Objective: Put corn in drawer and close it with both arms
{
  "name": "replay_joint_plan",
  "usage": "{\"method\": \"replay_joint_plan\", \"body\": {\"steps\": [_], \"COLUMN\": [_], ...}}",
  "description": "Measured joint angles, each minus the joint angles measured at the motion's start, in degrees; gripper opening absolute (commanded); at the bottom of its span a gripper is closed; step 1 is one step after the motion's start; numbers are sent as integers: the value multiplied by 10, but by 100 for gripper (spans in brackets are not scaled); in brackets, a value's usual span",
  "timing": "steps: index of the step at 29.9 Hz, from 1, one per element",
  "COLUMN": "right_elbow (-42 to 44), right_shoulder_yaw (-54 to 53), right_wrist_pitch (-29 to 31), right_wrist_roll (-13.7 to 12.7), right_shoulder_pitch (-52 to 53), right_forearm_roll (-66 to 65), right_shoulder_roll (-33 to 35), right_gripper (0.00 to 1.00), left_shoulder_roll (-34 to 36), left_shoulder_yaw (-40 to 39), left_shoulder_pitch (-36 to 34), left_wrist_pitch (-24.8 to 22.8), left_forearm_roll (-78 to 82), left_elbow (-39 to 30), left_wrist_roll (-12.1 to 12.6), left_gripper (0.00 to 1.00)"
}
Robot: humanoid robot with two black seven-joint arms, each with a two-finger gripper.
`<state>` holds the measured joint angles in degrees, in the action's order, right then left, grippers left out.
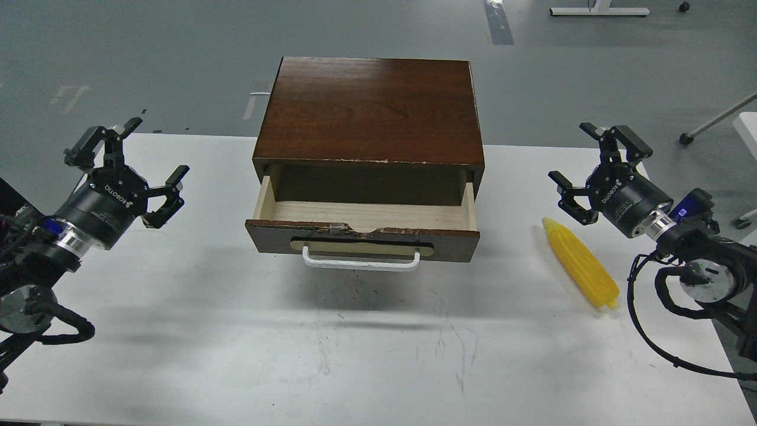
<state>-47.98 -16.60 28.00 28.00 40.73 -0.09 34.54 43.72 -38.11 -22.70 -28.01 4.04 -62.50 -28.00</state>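
The yellow corn [581, 264] lies on the white table right of the cabinet, tapered end pointing up-left. The dark brown drawer [362, 232] stands pulled out, its pale wood inside bare, with a white bar handle [361, 261] on its front. My right gripper [598, 167] hovers open just above and right of the corn's tapered end, holding nothing. My left gripper [137, 158] is open too, well left of the drawer, with nothing between its fingers.
The dark brown cabinet [369, 109] sits at the table's back middle. White tabletop [366, 355] spreads in front of the drawer and to both sides. Grey floor lies beyond, with a white stand leg [712, 121] at the far right.
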Motion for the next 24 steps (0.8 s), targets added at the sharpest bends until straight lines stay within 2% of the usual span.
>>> {"method": "replay_joint_plan", "body": {"steps": [24], "right_elbow": [0], "right_shoulder_yaw": [2], "right_wrist_pitch": [0], "right_wrist_roll": [0], "right_shoulder_pitch": [0], "right_forearm_roll": [-1], "right_shoulder_roll": [0], "right_gripper": [100], "left_shoulder_roll": [5], "left_shoulder_yaw": [0], "left_shoulder_pitch": [-7], "left_wrist_pitch": [0], "left_forearm_roll": [22], "left_elbow": [40], "left_wrist_roll": [0], "left_gripper": [100]}}
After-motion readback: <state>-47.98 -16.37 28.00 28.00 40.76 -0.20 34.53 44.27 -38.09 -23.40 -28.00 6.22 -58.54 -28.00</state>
